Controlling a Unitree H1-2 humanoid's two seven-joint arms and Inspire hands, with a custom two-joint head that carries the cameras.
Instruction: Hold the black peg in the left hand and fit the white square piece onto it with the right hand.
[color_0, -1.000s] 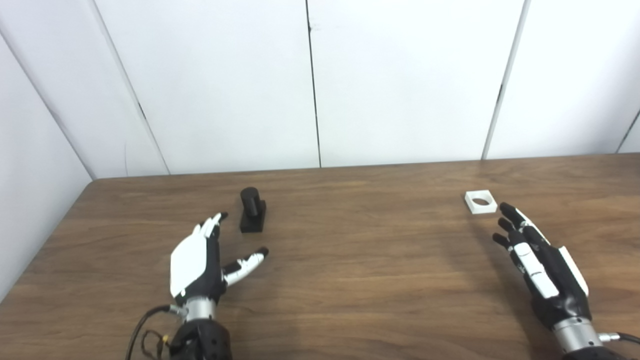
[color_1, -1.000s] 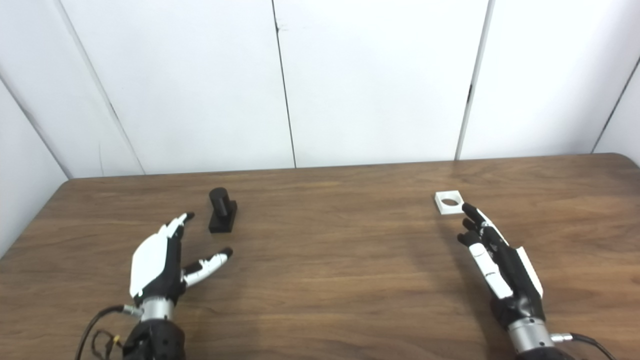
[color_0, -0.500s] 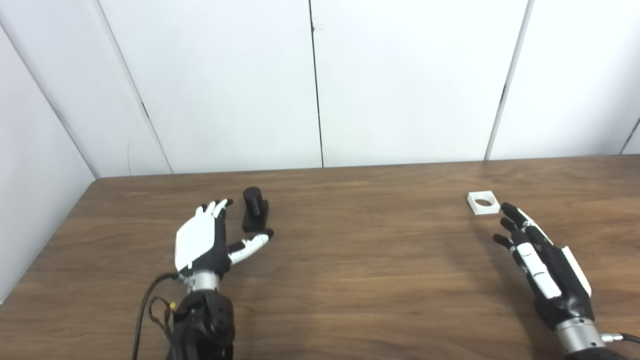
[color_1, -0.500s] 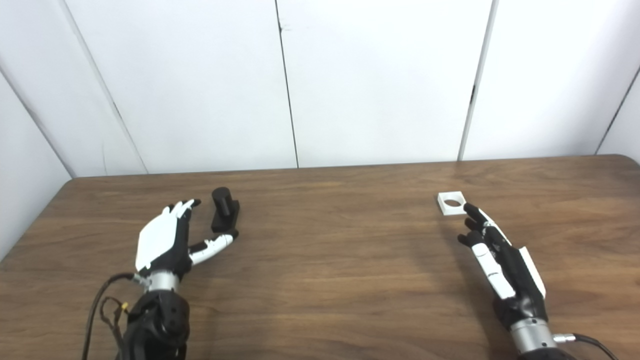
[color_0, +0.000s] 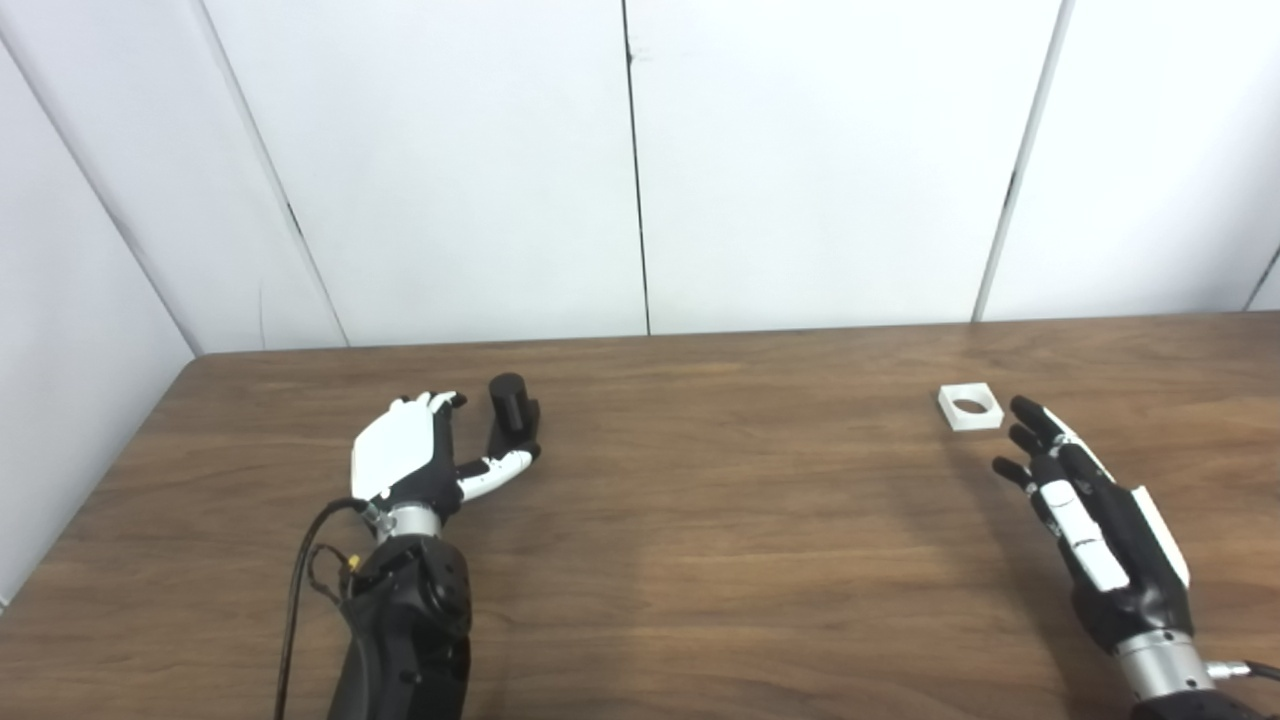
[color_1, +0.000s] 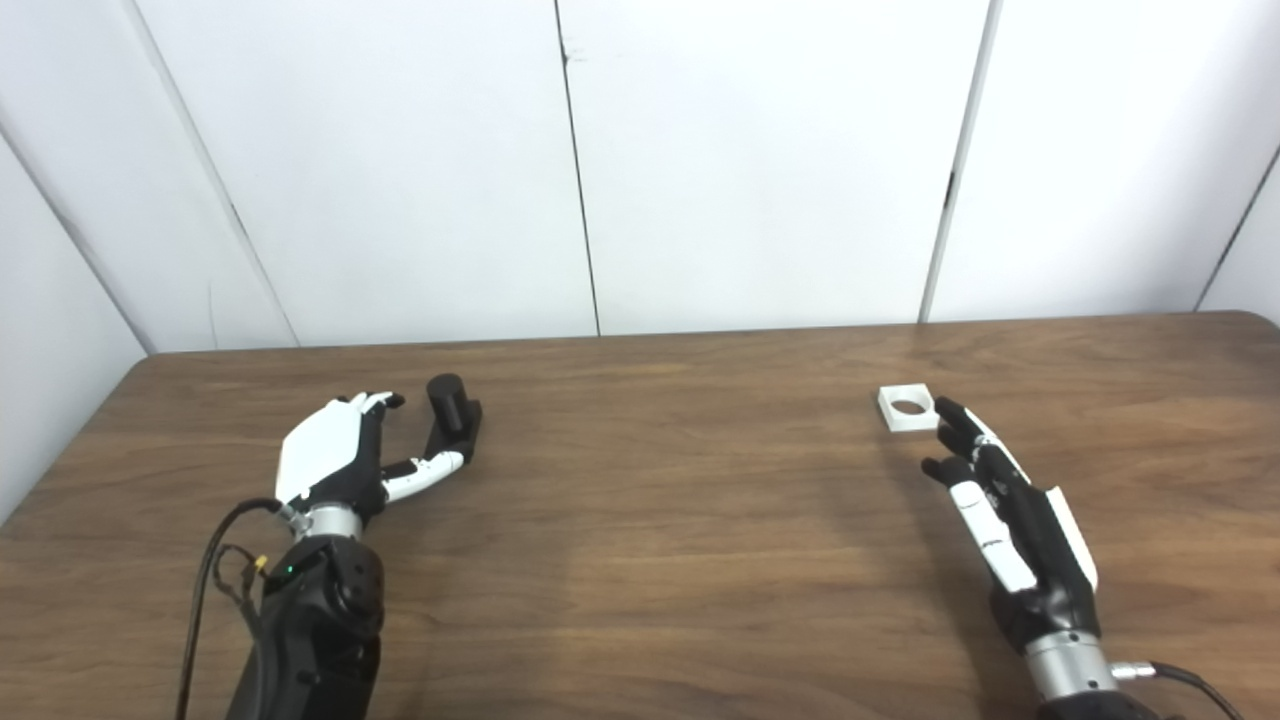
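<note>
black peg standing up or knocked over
Upright: the black peg stands on the table, its round top facing up, between the open left hand's fingers.

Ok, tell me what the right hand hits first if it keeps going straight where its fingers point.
Most likely the white wall behind the table: the open right hand points about level, high enough to pass over the white square piece.

The left hand's (color_0: 415, 462) thumb hides the peg's (color_0: 512, 408) base; contact cannot be told. Both forearms are cut off at 6 o'clock.
</note>
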